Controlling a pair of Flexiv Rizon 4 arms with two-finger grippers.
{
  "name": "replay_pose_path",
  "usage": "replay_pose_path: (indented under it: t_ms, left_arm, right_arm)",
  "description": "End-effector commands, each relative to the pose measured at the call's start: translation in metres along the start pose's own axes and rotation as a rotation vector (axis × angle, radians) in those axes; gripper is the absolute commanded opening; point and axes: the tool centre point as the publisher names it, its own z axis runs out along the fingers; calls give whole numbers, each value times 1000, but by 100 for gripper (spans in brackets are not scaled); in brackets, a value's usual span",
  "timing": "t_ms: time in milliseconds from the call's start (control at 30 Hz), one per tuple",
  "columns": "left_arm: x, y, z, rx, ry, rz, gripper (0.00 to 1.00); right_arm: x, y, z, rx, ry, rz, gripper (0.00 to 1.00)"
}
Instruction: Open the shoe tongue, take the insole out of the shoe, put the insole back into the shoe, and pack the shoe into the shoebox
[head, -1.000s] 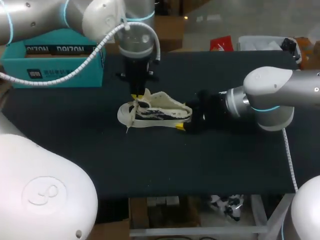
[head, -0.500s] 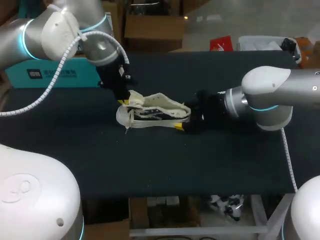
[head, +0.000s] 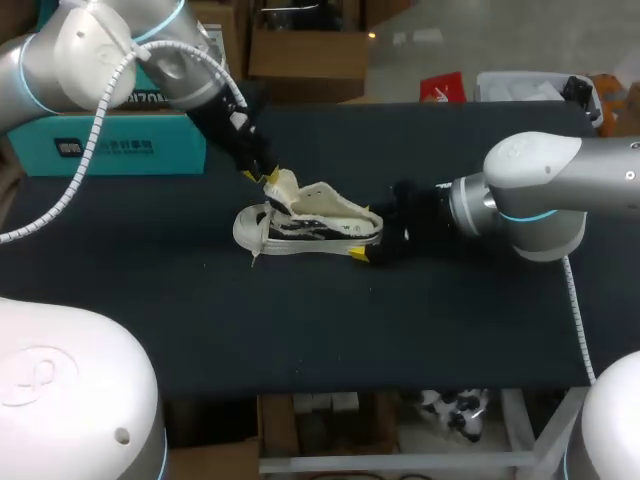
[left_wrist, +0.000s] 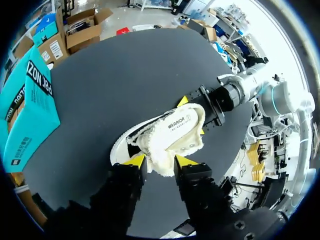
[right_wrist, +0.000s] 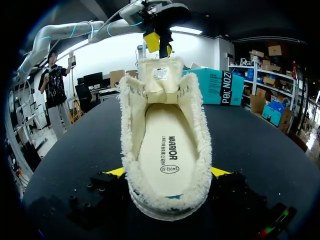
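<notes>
A cream, fleece-lined shoe (head: 318, 228) lies on the black table, toe to the left. Its tongue (head: 284, 186) is pulled up and back toward the toe. My left gripper (head: 265, 177) is part open at the tongue's end; from the left wrist, the tongue (left_wrist: 172, 131) fills the gap between the yellow tips of the gripper (left_wrist: 160, 161). My right gripper (head: 372, 238) stands wide open at the heel. From the right wrist, its tips straddle the heel (right_wrist: 169, 172), the insole (right_wrist: 167, 150) lies flat inside, and the tongue (right_wrist: 161, 75) stands upright under the left gripper (right_wrist: 160, 45).
The teal shoebox (head: 105, 140) sits open at the table's back left, behind my left arm. The black table (head: 300, 340) is bare in front of the shoe. A white coiled cable (head: 90, 150) hangs along the left arm.
My left gripper has tilted and risen a little above the shoe's toe end. The shoe and the right arm have kept still.
</notes>
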Motion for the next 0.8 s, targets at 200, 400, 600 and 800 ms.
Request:
replay_pose_path:
  t_ms: [200,400,600,800]
  left_arm:
    - [45,-21,-18,-389,264,867,0]
    - [45,-21,-18,-389,264,867,0]
    - [45,-21,-18,-389,264,867,0]
    - [50,-30,14,-437,300,976,0]
  right_arm:
    - [-1,-5,1,-5,0,-1,0]
    - [-1,-5,1,-5,0,-1,0]
    - [-1,-5,1,-5,0,-1,0]
    - [-1,-5,1,-5,0,-1,0]
